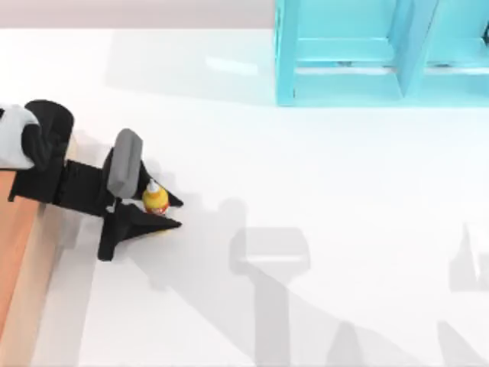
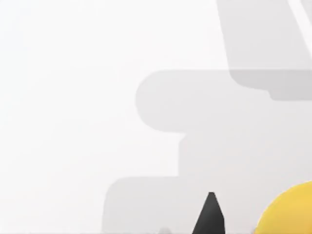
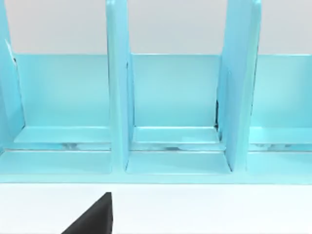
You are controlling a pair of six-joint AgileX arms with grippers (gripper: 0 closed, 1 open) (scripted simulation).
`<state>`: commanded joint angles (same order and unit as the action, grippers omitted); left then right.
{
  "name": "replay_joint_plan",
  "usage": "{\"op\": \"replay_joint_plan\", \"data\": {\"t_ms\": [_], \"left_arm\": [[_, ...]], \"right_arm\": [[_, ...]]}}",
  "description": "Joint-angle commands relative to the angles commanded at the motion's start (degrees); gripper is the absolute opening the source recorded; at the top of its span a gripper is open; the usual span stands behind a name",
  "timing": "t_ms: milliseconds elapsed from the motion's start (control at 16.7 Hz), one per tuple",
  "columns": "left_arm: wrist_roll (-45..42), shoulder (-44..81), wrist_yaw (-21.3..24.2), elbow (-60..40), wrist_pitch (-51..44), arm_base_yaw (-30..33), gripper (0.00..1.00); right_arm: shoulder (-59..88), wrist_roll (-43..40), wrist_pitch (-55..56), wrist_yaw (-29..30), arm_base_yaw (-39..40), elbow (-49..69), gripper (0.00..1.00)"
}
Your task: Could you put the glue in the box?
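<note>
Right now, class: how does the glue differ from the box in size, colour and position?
The glue is a small yellow-orange bottle; the box is a large light-brown wooden piece. The glue stands between the left gripper's fingers; the box lies untouched at the table's left edge. The glue has a white nozzle; the box shows a reddish-brown floor. Both are on the table's left side.

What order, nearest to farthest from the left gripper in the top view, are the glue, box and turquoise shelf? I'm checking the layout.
From the left gripper:
1. The glue, between its fingers.
2. The box, at the table's left edge.
3. The turquoise shelf, far off at the upper right.
</note>
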<state>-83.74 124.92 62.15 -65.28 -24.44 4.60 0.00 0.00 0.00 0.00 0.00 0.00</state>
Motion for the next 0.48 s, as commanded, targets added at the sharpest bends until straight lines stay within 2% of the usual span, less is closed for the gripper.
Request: {"op": "replay_joint_plan", "data": {"t_ms": [480], "left_arm": [[-2.09, -8.23, 3.14, -2.30, -5.49, 3.13, 0.00]], "right_arm": [[0.00, 0.00, 0.00, 0.00, 0.00, 0.00, 1.00]]}}
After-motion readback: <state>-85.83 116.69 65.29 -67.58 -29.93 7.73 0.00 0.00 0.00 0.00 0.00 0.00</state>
